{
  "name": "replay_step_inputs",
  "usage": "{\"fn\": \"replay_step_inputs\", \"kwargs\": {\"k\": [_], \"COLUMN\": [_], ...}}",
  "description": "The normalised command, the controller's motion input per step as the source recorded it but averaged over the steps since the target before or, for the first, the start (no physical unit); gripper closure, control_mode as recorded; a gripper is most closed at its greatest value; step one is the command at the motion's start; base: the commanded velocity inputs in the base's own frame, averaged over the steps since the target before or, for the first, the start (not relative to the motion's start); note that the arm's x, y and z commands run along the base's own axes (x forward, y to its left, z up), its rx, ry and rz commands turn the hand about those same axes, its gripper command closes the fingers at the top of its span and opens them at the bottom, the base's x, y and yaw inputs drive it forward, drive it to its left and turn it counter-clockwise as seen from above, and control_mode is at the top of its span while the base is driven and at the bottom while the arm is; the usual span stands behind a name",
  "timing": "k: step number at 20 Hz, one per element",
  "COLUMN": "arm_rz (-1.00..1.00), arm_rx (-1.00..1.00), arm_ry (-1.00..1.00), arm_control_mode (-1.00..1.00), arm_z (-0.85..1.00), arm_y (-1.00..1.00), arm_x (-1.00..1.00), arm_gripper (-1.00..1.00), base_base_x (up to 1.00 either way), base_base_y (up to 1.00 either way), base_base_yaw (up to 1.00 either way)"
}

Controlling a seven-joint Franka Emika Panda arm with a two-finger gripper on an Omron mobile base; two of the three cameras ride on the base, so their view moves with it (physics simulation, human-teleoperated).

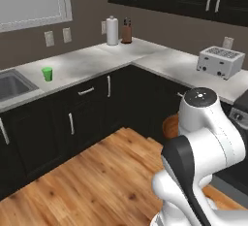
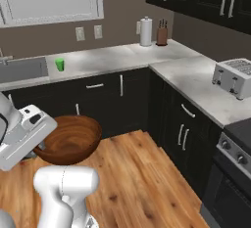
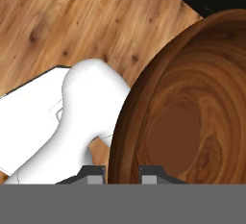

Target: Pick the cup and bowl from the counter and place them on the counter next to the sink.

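Note:
The reddish-brown bowl (image 2: 71, 139) hangs over the wooden floor, at about counter height or above, with my gripper (image 3: 122, 172) shut on its rim. In the hand view the bowl (image 3: 192, 117) fills the right side and its rim runs down between the two fingertips. A sliver of the bowl (image 1: 170, 126) shows behind my arm in the left base view. The green cup (image 1: 47, 73) stands upright on the white counter (image 1: 82, 65) just right of the sink (image 1: 10, 85). From the right base the cup (image 2: 60, 64) stands beside the sink (image 2: 22, 69).
A white toaster (image 1: 220, 61) sits on the right counter run, near the stove (image 2: 238, 166). A paper towel roll (image 1: 112, 30) and a knife block (image 1: 127, 30) stand in the far corner. Dark cabinets (image 2: 112, 100) line both sides of the wooden floor (image 2: 142, 173).

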Motion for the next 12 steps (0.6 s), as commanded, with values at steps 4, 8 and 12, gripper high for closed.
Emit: {"fn": "replay_step_inputs", "kwargs": {"k": [4,8,12], "arm_rz": [0.0,0.0,0.0], "arm_rx": [0.0,0.0,0.0], "arm_ry": [0.0,0.0,0.0], "arm_control_mode": [1.0,1.0,1.0], "arm_z": [0.0,0.0,0.0], "arm_y": [0.0,0.0,0.0], "arm_x": [0.0,0.0,0.0], "arm_gripper": [1.0,1.0,1.0], "base_base_x": [-0.06,0.21,0.37], "base_base_y": [0.83,0.89,0.97], "base_base_yaw": [0.47,0.08,0.0]}}
